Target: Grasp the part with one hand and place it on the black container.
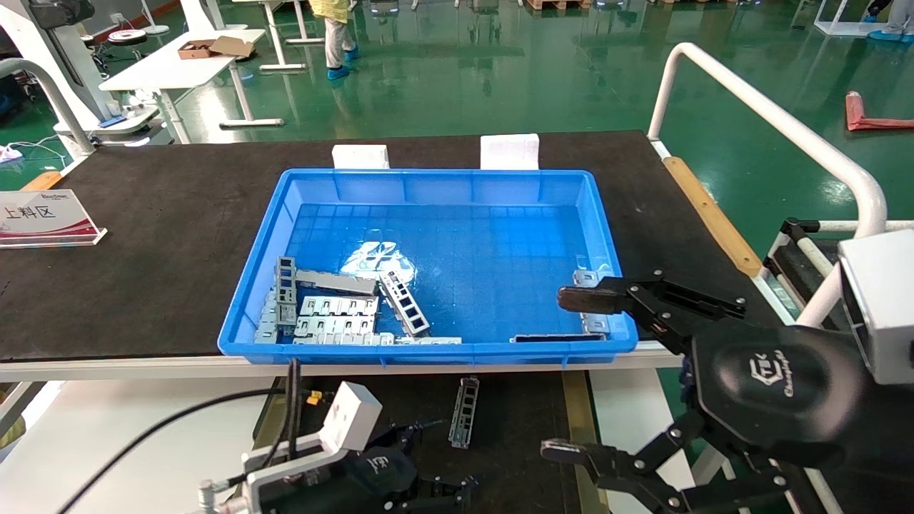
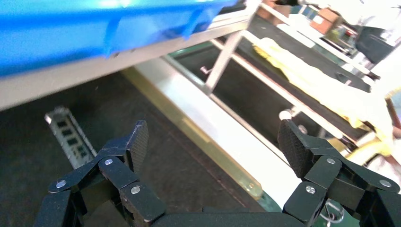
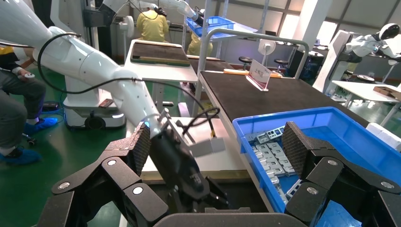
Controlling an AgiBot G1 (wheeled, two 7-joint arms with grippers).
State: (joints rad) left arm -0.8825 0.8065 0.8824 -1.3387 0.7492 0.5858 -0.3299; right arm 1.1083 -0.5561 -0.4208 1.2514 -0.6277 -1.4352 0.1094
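With one part (image 1: 464, 412) already lying on the black container (image 1: 525, 421) and both the left gripper (image 2: 213, 142) and the right gripper (image 1: 571, 371) spread apart and empty, the next part should be taken from the blue bin (image 1: 607, 235) by its long rims

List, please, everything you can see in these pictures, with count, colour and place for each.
Part: one, silver-grey, lying on the black container.
Black container: one, matte black with brass-coloured rails, below the table's near edge.
Bin: one, blue, on the table mat.
Metal pieces: a pile, silver-grey, in the bin's near left corner; a few at its near right.
Sign: one, white and red, far left on the mat.
Left gripper: open, empty, beside the part.
Right gripper: open, empty, at the bin's near right corner.
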